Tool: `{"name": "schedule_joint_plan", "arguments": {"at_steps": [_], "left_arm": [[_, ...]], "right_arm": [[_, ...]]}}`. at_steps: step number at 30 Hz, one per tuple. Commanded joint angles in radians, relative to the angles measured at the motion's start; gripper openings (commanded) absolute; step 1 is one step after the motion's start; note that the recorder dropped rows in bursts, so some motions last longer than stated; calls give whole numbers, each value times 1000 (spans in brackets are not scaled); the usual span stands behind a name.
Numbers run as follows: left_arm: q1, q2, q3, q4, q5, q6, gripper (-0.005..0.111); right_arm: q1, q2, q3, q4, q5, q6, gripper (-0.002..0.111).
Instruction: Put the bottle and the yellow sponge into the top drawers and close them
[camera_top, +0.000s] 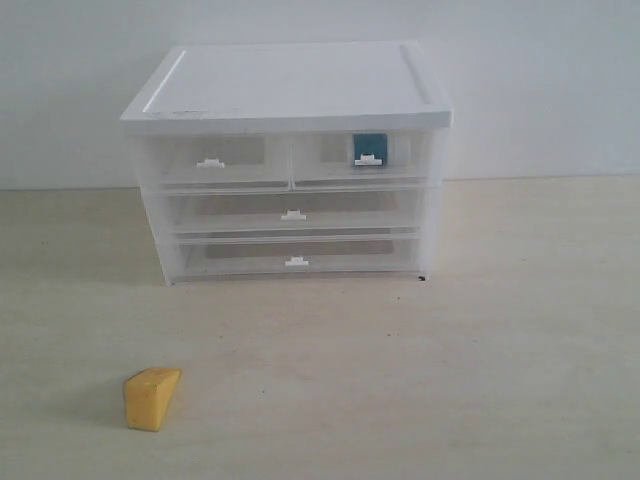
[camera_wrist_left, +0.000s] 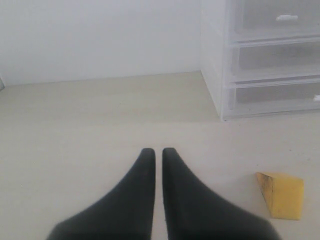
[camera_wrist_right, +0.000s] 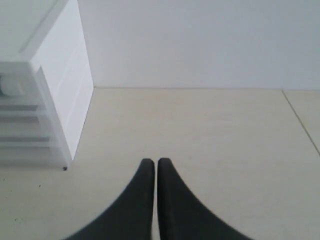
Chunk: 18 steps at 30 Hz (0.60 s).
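Half done: the bottle (camera_top: 369, 148) is seen inside the cabinet's (camera_top: 290, 85) right top drawer (camera_top: 325, 165), which is shut (left top drawer (camera_top: 235, 155) shut too, nothing seen inside). The yellow sponge (camera_top: 151, 398) lies in front of the cabinet, not yet stowed. Left gripper (camera_wrist_left: 156, 152) and right gripper (camera_wrist_right: 152, 162) are closed up, nothing held.

- The left fingers (camera_wrist_left: 142, 175) are a pair of matte black blades, broad at the base and narrowing to small rounded tips.
- Their inner edges run straight; the outer edges sweep outward in a concave curve.
- The right fingers (camera_wrist_right: 142, 185) have the same smooth black finish and the same flared, tapering shape.
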<state>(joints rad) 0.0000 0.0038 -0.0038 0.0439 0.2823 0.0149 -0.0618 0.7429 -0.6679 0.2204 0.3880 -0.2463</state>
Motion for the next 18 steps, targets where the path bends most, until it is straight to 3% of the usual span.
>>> {"name": "schedule_joint_plan", "arguments": {"at_steps": [1,7,18], "left_arm": [[2,-4,4,-9,-5,1,4],[2,-4,4,-9,-5,1,4],[2,-4,4,-9,-3,1,4]], "right_arm": [[-8,-111,101,28,-129,1,0],[-8,-228,197,28,-141,1,0],[-8,-273,203,25,-114,-3,0]]}}
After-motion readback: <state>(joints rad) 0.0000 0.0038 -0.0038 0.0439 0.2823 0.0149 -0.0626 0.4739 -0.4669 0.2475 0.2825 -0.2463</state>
